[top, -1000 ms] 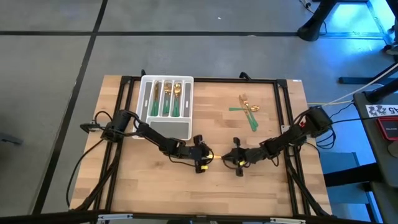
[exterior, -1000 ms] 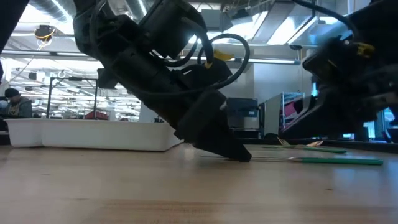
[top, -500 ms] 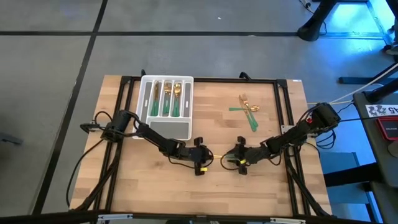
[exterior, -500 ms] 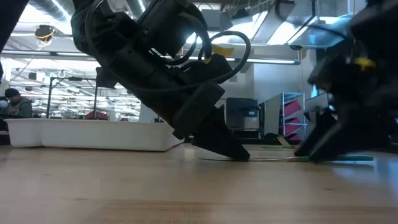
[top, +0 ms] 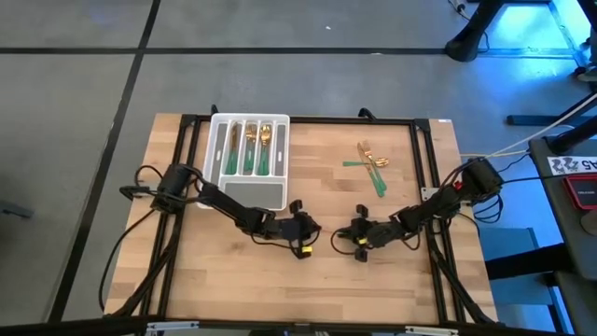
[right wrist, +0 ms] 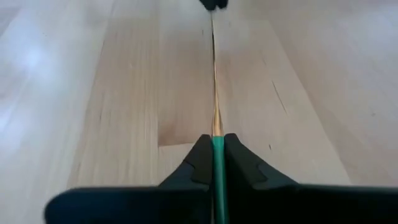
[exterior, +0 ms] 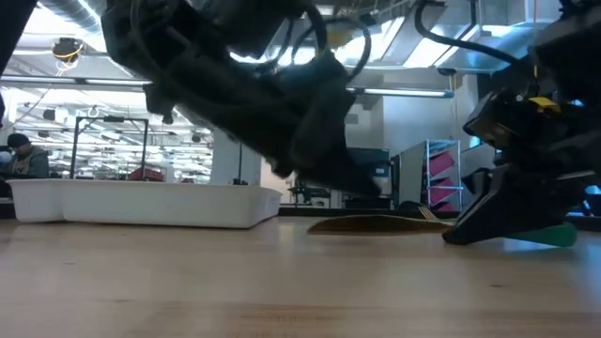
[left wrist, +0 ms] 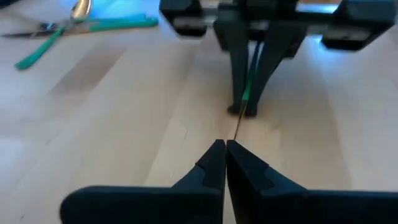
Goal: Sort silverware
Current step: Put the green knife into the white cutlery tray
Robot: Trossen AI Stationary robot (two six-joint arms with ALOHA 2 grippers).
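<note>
Roughly, the sorted part sits at the table's (top: 392,289) back-left: a white tray (top: 213,149) with several pieces of silverware (top: 250,149) already lying in its long slots, gold heads away from the front edge.

Nearer the front and about the middle of the table, the left gripper (top: 308,235) points toward the right edge. Its fingers are pressed together, with no gap showing in its wrist view. They are raised clear above the gold tip of a single piece (right wrist: 215,118) that runs between the two arms. They do not grip that tip or meet it.

The piece lies low over the wood, its long axis running left to right. Its gold end points toward the left gripper and its green handle toward the right. It is seen edge-on, so I cannot say if it is a knife, fork or spoon.

The right gripper (top: 347,239) faces the left one and pinches the green handle firmly between its fingers.

Further right, toward the back-right corner, a small loose pile (top: 371,166) of cutlery waits unsorted, well apart from both grippers.

My reading is that this is a hand-over. The tray lies on the left arm's side, so the left arm is better placed to carry the piece there. It needs a sure hold on the gold end before the right lets go.
</note>
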